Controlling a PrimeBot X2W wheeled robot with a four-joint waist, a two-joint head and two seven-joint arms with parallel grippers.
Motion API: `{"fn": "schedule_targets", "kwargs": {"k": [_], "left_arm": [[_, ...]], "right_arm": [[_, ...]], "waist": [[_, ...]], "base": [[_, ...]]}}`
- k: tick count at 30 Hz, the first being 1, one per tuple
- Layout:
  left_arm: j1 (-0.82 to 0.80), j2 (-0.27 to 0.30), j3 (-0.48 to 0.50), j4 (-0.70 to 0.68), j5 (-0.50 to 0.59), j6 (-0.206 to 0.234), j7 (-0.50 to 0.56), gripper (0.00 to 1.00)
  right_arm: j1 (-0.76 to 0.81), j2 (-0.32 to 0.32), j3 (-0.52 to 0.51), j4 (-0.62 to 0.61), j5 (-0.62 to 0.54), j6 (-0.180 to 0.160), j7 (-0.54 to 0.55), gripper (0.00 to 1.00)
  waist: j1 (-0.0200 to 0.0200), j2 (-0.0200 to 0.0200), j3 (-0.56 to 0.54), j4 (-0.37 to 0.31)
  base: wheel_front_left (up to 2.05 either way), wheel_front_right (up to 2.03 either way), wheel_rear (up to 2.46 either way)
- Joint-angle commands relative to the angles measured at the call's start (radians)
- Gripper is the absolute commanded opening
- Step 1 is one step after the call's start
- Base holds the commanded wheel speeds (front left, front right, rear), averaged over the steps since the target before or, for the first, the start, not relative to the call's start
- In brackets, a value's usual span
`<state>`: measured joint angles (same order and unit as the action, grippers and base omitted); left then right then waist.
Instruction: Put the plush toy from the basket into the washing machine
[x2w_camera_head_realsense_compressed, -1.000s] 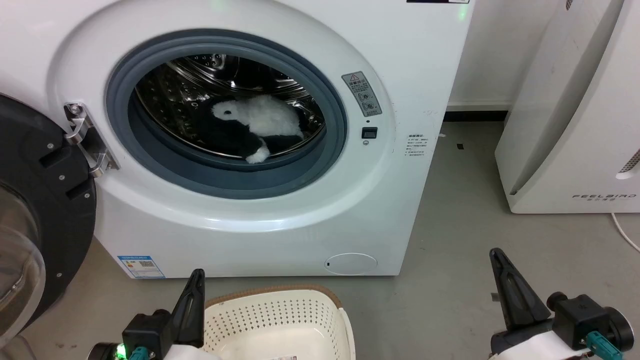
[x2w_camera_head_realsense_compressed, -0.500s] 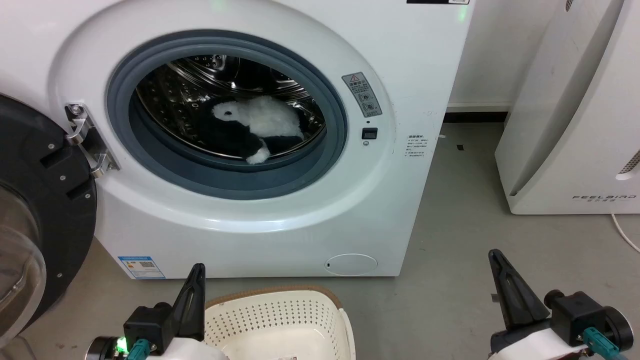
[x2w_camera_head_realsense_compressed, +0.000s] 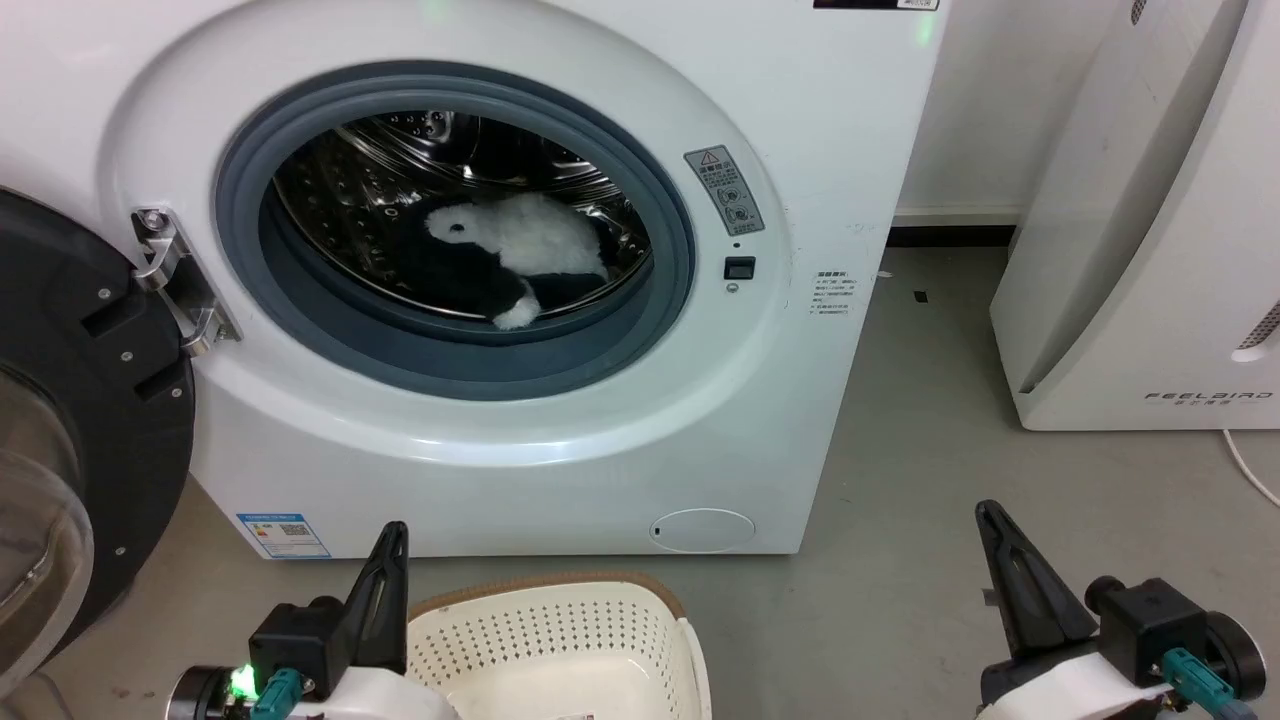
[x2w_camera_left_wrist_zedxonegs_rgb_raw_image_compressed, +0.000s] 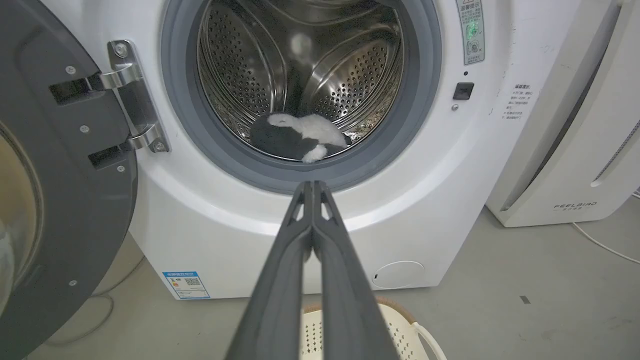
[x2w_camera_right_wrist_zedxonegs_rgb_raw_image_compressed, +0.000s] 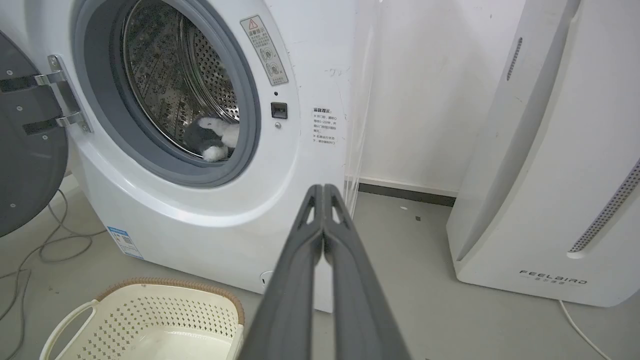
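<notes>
The white-and-black plush toy (x2w_camera_head_realsense_compressed: 505, 260) lies inside the steel drum of the washing machine (x2w_camera_head_realsense_compressed: 560, 440), near the front of the porthole; it also shows in the left wrist view as the plush toy (x2w_camera_left_wrist_zedxonegs_rgb_raw_image_compressed: 300, 137) and in the right wrist view as the plush toy (x2w_camera_right_wrist_zedxonegs_rgb_raw_image_compressed: 215, 140). The cream basket (x2w_camera_head_realsense_compressed: 560, 640) with its brown rim stands on the floor in front of the machine, with no toy in it. My left gripper (x2w_camera_head_realsense_compressed: 388, 540) is shut beside the basket's left side. My right gripper (x2w_camera_head_realsense_compressed: 990, 520) is shut over the floor at the lower right. Neither holds anything.
The washer's dark-rimmed glass door (x2w_camera_head_realsense_compressed: 70, 430) hangs open at the left. A white slanted FEELBIRD appliance (x2w_camera_head_realsense_compressed: 1150, 250) stands at the right with a white cable (x2w_camera_head_realsense_compressed: 1250, 465) on the floor. Grey cables (x2w_camera_right_wrist_zedxonegs_rgb_raw_image_compressed: 45, 245) lie left of the washer. Grey floor (x2w_camera_head_realsense_compressed: 920, 420) lies between the two appliances.
The whole head view has drifted down very slightly; my left gripper sits a touch higher in it, the right about where it was. The toy, basket and door have not moved.
</notes>
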<state>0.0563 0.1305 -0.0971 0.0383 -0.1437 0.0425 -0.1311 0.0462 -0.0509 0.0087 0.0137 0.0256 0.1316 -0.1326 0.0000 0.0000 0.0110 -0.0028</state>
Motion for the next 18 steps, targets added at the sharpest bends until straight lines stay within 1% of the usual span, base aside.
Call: {"fn": "schedule_targets", "kwargs": {"k": [1,18], "left_arm": [[-0.016,-0.007,0.007,-0.005,0.01,-0.003,0.003,0.0],[-0.027,-0.027,0.031,-0.014,0.046,-0.014,0.038,0.0]], "right_arm": [[-0.019,0.0,-0.002,-0.006,-0.007,0.0,0.004,0.0],[-0.027,0.0,-0.004,-0.008,-0.012,-0.001,0.039,0.0]], "waist": [[0.0,0.0,0.0,0.0],[0.0,0.0,-0.003,0.001]], "base": [[0.0,0.0,0.0],[0.0,0.0,0.0]]}}
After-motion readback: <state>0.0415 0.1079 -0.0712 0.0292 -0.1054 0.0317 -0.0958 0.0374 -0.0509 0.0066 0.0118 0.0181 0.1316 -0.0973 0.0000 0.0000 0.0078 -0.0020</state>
